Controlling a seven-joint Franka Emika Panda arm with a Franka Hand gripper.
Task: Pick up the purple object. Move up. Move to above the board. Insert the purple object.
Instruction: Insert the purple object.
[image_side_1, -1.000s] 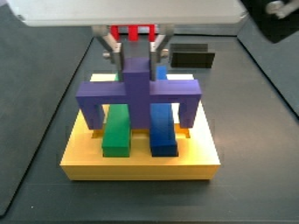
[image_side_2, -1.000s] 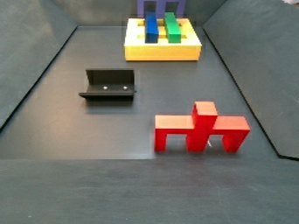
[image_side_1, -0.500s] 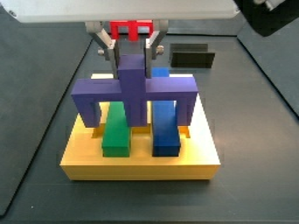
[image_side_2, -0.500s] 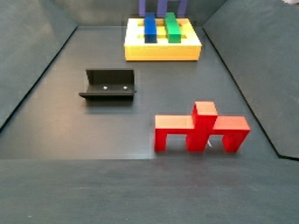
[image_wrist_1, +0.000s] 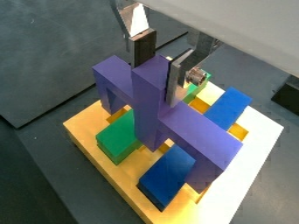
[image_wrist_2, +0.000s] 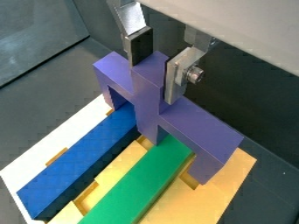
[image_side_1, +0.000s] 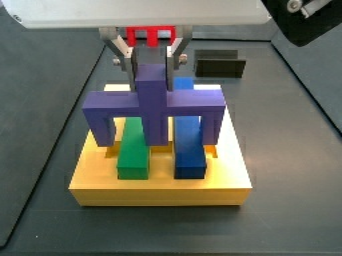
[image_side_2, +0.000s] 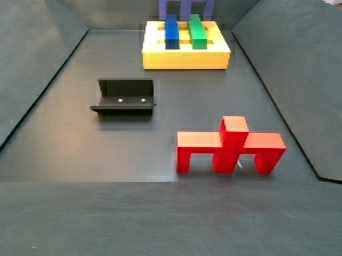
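My gripper (image_side_1: 154, 62) is shut on the upright stem of the purple object (image_side_1: 154, 104), one finger (image_wrist_1: 142, 45) on each side of it. The purple object (image_wrist_1: 158, 109) hangs upright over the yellow board (image_side_1: 160, 186). Its crossbar spans the green bar (image_side_1: 132, 156) and the blue bar (image_side_1: 187, 157), with a leg outside each. The leg ends are close to the board's top face; I cannot tell whether they sit in slots. In both wrist views the bars lie side by side under the crossbar (image_wrist_2: 193, 131). The far side view shows the board (image_side_2: 187, 60) at the back.
The dark fixture (image_side_2: 124, 97) stands mid-floor, seen behind the board as a black block (image_side_1: 221, 67). A red piece (image_side_2: 230, 147) of similar shape stands at the opposite end of the floor from the board. Dark walls ring the floor.
The purple object and gripper shifted slightly upward in the near side view during the first half second, then barely moved. The grip is unchanged.
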